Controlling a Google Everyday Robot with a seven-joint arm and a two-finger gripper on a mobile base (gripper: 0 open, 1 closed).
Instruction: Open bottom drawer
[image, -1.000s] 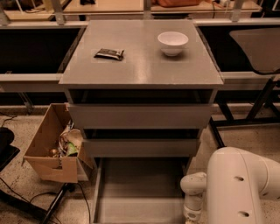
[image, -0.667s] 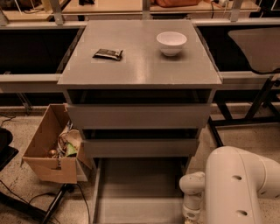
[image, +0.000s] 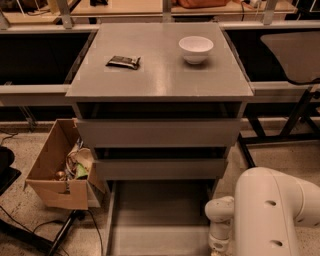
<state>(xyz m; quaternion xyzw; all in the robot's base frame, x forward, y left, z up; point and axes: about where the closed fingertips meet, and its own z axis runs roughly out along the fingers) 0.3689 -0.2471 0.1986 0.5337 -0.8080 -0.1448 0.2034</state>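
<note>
The grey cabinet (image: 160, 75) has three handleless drawer fronts. The bottom drawer (image: 160, 207) stands pulled far out toward me, its plain grey tray interior showing below the mid drawer front (image: 160, 169). The tall top drawer front (image: 159, 132) sits a little proud of the frame. My white arm (image: 272, 215) fills the lower right corner, and its wrist (image: 220, 232) drops past the picture's bottom edge beside the drawer's right wall. The gripper is below the frame, out of view.
A white bowl (image: 196, 49) and a dark snack packet (image: 123, 61) lie on the cabinet top. An open cardboard box (image: 57, 172) of clutter stands on the floor at the left, with cables (image: 30, 230) near it. Dark table frames flank both sides.
</note>
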